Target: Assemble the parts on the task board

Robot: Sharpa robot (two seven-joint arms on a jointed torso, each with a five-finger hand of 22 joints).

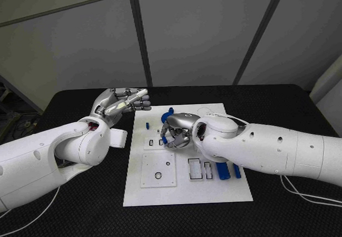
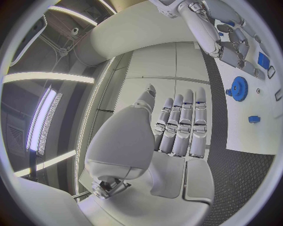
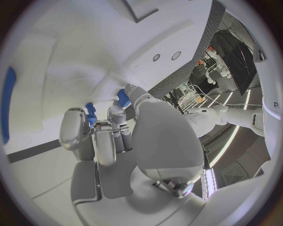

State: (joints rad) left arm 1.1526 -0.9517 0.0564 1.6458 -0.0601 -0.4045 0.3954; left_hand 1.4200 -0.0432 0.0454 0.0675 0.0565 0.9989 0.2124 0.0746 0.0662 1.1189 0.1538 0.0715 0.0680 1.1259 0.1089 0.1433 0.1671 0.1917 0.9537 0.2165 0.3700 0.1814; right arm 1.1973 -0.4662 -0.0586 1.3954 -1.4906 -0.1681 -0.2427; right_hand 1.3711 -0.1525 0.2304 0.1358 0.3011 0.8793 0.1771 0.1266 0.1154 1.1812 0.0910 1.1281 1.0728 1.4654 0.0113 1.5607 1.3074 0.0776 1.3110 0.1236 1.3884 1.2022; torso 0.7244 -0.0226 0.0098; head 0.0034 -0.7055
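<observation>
The white task board (image 1: pixel 144 196) lies in the middle of the black table. My right hand (image 1: pixel 179 131) hangs low over the board's far half, fingers curled down round a small blue part (image 3: pixel 90 112) held between thumb and fingers. A blue gear (image 1: pixel 168 116) stands on the board just beyond that hand, also seen as the gear (image 2: pixel 238 86) from the left wrist. My left hand (image 1: pixel 126 102) is raised beside the board's far left corner, its fingers (image 2: pixel 183 125) straight and side by side with nothing in them.
Two long blue parts (image 1: pixel 221 169) lie on the board's near right, beside dark rectangular slots (image 1: pixel 195 169). A white block with a hole (image 1: pixel 158 169) sits on the near left. A small blue peg (image 1: pixel 147 125) stands by the left edge. A cable (image 1: pixel 311 194) trails on the table at the right.
</observation>
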